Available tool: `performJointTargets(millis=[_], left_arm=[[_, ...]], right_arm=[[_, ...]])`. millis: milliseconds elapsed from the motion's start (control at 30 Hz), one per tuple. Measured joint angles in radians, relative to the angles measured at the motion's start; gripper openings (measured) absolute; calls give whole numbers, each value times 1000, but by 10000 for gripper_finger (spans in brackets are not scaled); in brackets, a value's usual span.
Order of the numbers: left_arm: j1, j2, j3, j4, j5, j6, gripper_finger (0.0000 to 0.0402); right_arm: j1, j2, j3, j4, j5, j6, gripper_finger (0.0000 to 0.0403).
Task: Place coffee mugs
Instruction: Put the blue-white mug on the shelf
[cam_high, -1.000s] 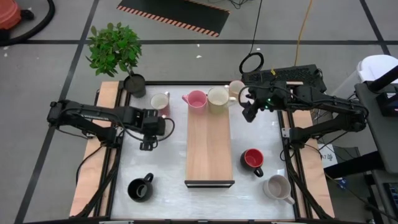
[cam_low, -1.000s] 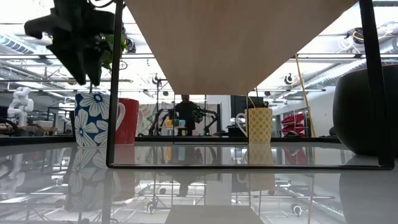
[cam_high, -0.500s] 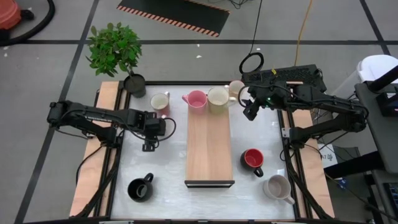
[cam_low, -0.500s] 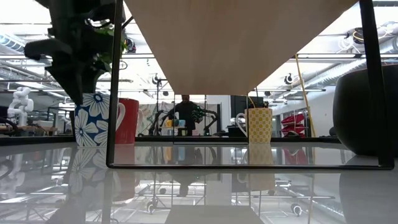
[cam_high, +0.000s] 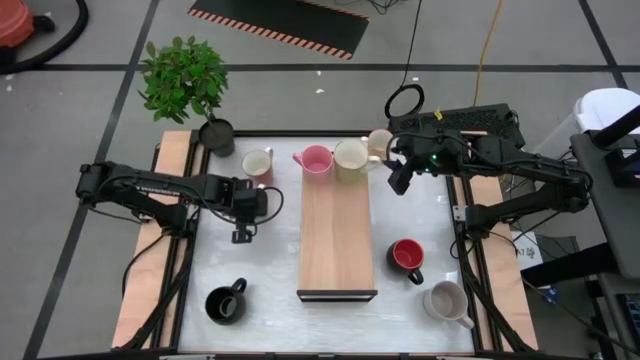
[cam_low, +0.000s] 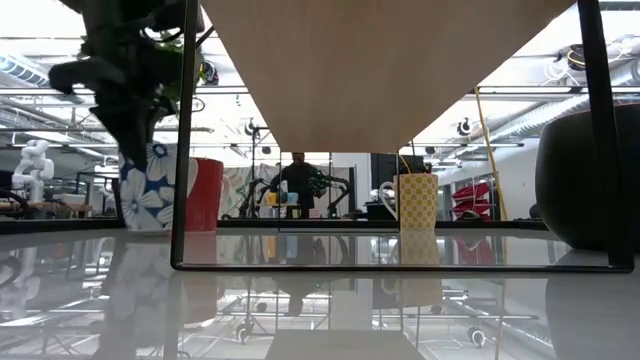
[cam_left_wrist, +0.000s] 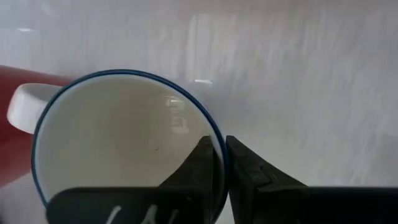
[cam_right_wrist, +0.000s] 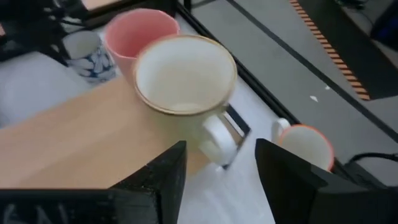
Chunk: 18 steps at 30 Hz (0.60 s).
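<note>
Low view: the raised board (cam_low: 385, 60) is cut off above; the black mug (cam_low: 590, 180) is cropped at right; the left arm (cam_low: 125, 70) partly hides the blue-flowered mug (cam_low: 150, 190).

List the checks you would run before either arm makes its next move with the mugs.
1. Left jaws pinch the blue-rimmed mug by its wall, one inside, one outside: ok.
2. Blue-rimmed mug lifted yet: cannot tell.
3. Right jaws open, lined up with the handle of the cream mug: ok.
4. Right jaws touching that handle: cannot tell.
5. Bare room on the wooden shelf for another mug: ok.
</note>
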Motion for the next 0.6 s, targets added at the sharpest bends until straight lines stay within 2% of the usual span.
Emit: performJointTargets(millis=[233, 400, 500, 600], left_arm=[[0, 0, 110, -39, -2, -69, 22], [-1, 0, 219, -53, -3, -103, 22], [-10, 0, 287, -71, -3, -74, 22], [-25, 0, 355, -90, -1, 21, 22]], right_arm=[[16, 0, 0, 48, -24, 43, 154], [44, 0, 0, 134, -23, 52, 161], [63, 0, 0, 198, -24, 67, 174], [80, 0, 0, 257, -44, 98, 188]])
